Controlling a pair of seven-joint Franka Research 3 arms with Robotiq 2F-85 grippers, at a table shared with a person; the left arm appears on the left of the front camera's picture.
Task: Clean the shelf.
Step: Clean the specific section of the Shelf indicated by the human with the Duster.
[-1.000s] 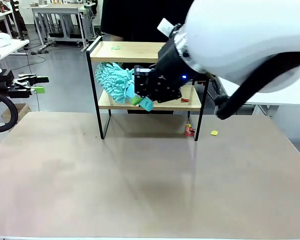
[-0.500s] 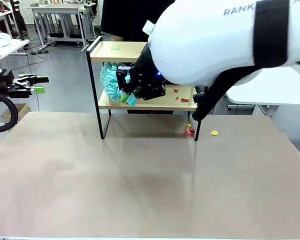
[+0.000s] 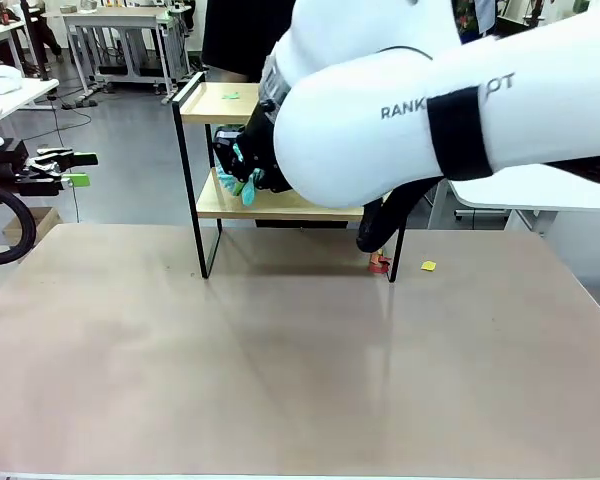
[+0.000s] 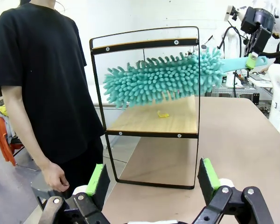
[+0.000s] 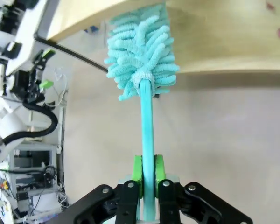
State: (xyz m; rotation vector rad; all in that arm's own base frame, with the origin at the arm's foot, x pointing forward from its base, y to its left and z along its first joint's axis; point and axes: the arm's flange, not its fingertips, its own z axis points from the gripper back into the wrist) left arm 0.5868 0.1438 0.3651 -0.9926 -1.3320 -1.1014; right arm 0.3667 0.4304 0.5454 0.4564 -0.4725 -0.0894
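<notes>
The shelf (image 4: 151, 122) is a two-board wooden rack in a thin black frame, and it stands at the table's far side (image 3: 280, 207). My right gripper (image 5: 147, 169) is shut on the handle of a teal fluffy duster (image 5: 141, 51). The duster's head (image 4: 163, 80) lies between the two boards, just above the lower one, near the shelf's left end. In the front view the right arm covers the shelf's right half, with the gripper (image 3: 242, 178) at the lower tier. My left gripper (image 4: 151, 179) stands open and empty, off the table's left side (image 3: 72, 168), facing the shelf's end.
A person in a black T-shirt (image 4: 37, 79) stands behind the shelf, one hand (image 4: 56, 176) hanging down. A yellow scrap (image 4: 163, 114) lies on the lower board and a green one (image 3: 230, 95) on the top board. Red bits (image 3: 379, 262) and a yellow scrap (image 3: 428, 266) lie on the table by the shelf's right leg.
My right arm has moved leftward and turned the duster, whose head was already at the shelf's left end. The left arm has not moved.
</notes>
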